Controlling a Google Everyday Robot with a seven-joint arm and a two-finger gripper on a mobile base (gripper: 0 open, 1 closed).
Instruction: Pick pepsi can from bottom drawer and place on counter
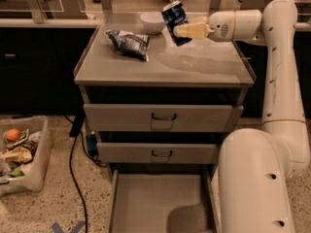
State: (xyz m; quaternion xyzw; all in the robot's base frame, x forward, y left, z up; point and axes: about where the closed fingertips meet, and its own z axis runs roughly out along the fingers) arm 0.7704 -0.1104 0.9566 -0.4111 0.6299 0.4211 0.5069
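The pepsi can point(175, 20) is dark blue, tilted with its silver top leaning left, and hangs in the air above the back of the counter point(194, 64). My gripper point(182, 30) reaches in from the right and is shut on the can, its pale yellow fingers point(193, 31) pressed to the can's side. Below, the bottom drawer point(150, 203) is pulled out with a bare flat floor.
A crinkled blue-and-white snack bag point(129, 43) lies on the counter's left, and a white bowl point(152, 22) stands at its back next to the can. Two upper drawers are closed. A bin of scraps point(19, 152) and a black cable point(75, 169) are on the floor at left.
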